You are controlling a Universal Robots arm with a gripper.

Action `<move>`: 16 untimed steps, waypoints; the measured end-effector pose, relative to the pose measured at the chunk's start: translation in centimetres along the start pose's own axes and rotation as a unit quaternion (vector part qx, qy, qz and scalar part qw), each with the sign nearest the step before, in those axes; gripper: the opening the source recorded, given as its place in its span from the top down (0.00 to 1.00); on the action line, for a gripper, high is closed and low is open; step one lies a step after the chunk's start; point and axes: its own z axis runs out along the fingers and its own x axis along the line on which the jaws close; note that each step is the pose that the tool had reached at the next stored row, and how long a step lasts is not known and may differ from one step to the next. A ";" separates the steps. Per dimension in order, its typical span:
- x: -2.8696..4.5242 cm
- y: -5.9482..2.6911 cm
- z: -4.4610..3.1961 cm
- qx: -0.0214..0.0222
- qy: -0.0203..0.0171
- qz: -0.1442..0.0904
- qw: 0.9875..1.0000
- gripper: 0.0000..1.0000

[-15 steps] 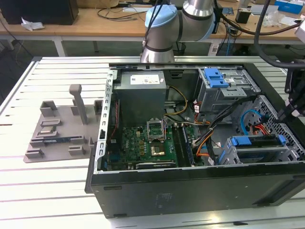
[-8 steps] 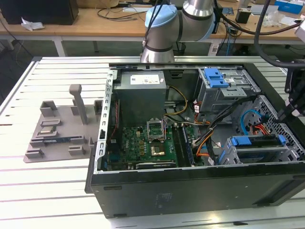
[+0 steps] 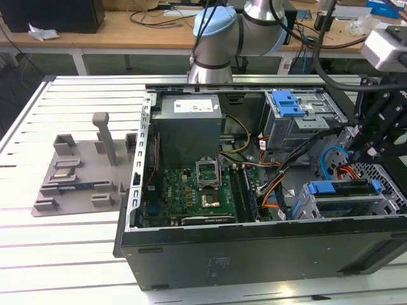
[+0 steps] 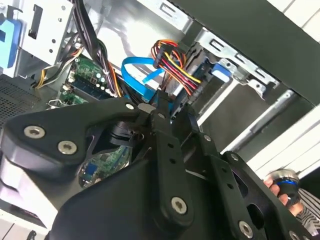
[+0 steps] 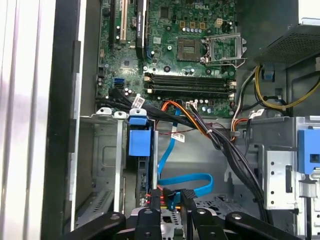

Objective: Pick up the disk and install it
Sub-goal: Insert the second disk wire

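I see the disk (image 3: pixel 343 194) seated on edge in the drive cage at the open computer case's (image 3: pixel 254 248) front corner, on the exterior view's right. My hand (image 5: pixel 171 202) hovers just above it, fingers (image 5: pixel 155 197) nearly together, gripping nothing.

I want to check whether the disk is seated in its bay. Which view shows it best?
The exterior view: the disk lies in its bay at the case's front corner, its blue carrier visible end to end. The first wrist view shows it edge-on, mostly the blue tab. The second wrist view shows one blue corner behind cables.
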 end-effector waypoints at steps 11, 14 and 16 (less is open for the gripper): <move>-0.03 -0.04 0.47 0.000 0.000 -0.003 1.000 0.78; -0.03 -0.04 0.47 0.000 0.000 -0.003 1.000 0.84; 0.32 0.17 0.49 0.000 0.000 -0.003 1.000 0.84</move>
